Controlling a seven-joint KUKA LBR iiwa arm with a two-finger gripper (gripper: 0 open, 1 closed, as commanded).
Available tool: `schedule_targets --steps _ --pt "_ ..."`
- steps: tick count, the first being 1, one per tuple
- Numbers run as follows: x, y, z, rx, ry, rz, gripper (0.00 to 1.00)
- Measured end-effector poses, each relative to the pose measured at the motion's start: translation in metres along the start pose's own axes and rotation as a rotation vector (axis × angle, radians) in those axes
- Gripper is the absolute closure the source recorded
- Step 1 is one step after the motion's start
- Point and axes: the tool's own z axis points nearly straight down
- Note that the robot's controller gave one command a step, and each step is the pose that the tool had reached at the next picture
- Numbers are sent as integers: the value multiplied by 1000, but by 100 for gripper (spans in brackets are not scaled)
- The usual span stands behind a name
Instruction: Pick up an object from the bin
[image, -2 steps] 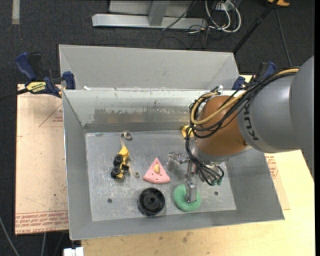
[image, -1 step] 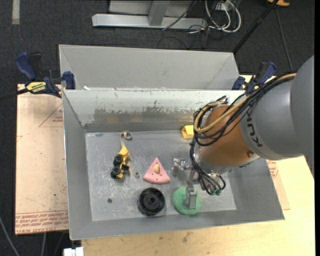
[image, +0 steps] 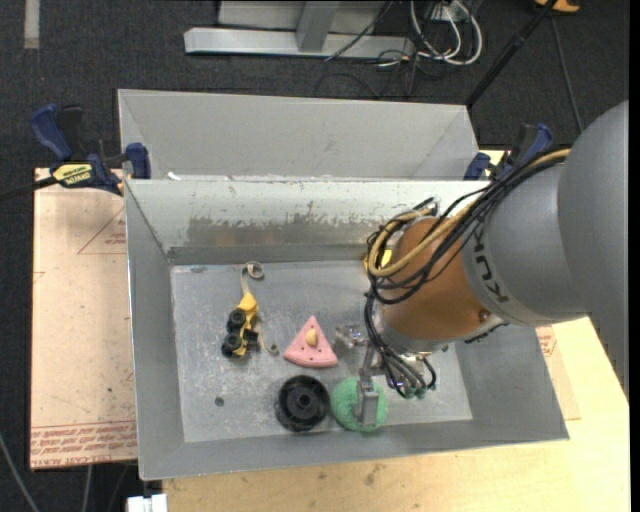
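Now, gripper (image: 368, 400): hanging over the green round lump (image: 345, 406), maybe lining up to grab it.
Grip: I'm not seeing if it's open or closed.
Black wheel (image: 301, 403): lying just beside the lump.

Open room for my pincer (image: 368, 398): the bare bin floor (image: 200, 385) along the left wall, and the strip under the back wall. Obstacles mid-floor: yellow-and-black toy (image: 241, 330), pink wedge (image: 309, 343), black wheel (image: 301, 403), with narrow gaps between them; green lump (image: 347, 408) just beside the wheel. My arm (image: 440, 290) covers the right side.
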Motion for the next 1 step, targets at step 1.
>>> schedule_targets --steps 1 --pt "4 13 0 -1 -2 -150 0"
